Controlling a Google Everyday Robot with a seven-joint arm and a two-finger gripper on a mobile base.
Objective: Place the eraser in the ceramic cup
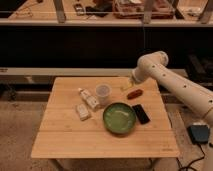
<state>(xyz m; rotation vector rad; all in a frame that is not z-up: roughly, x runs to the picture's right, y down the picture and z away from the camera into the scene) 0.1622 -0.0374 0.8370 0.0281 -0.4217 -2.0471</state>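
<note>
The eraser (141, 114) is a flat black slab lying on the wooden table (65, 140), just right of the green bowl (119, 118). The ceramic cup (103, 92) is small and whitish and stands upright behind the bowl, near the table's middle. My gripper (126, 85) hangs from the white arm (165, 75) that reaches in from the right. It is over the table's back edge, right of the cup and behind the eraser, and touches neither. I see nothing held in it.
A small reddish-brown oblong thing (134, 94) lies just below the gripper. Two whitish blocks (83, 111) (90, 100) lie left of the cup. A dark shelf unit (75, 45) runs behind the table. A grey pedal-like box (199, 133) sits on the floor at right.
</note>
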